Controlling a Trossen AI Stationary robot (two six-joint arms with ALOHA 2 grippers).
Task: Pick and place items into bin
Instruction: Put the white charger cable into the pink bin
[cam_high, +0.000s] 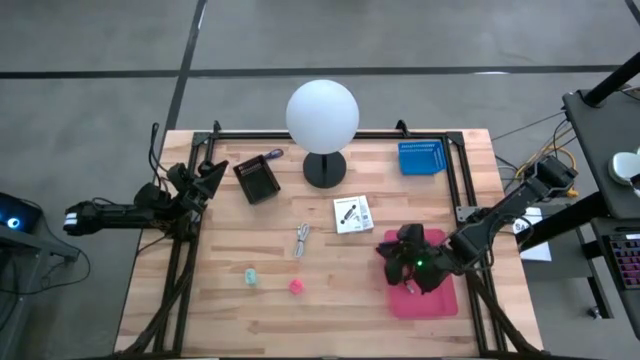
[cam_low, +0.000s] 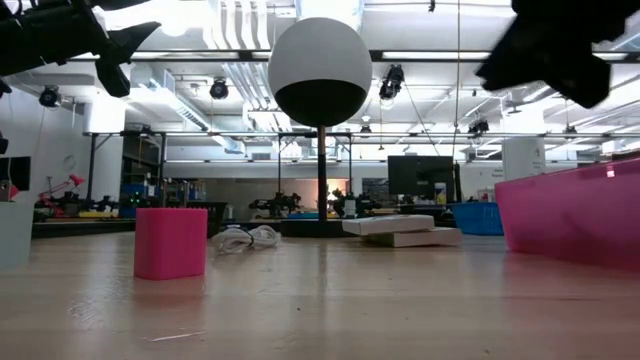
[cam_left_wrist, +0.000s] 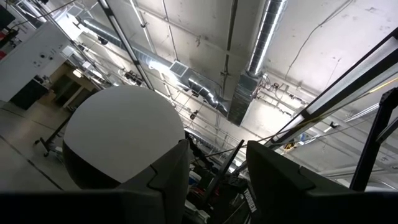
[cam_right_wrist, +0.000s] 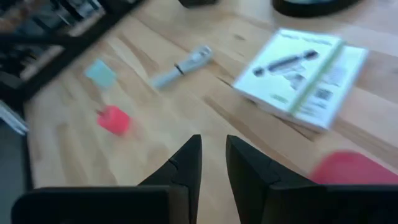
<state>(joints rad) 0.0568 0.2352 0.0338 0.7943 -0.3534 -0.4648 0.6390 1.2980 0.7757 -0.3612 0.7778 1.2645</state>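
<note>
This is a robotics lab or workshop in an industrial hall. Overhead runs an open ceiling with bare metal ducts, pipes and strip lights. Across the room stand workbenches crowded with equipment and a dark monitor. The floor around the wooden worktable is grey concrete marked with dark lines, and a desk with a keyboard stands just beside the table.
</note>
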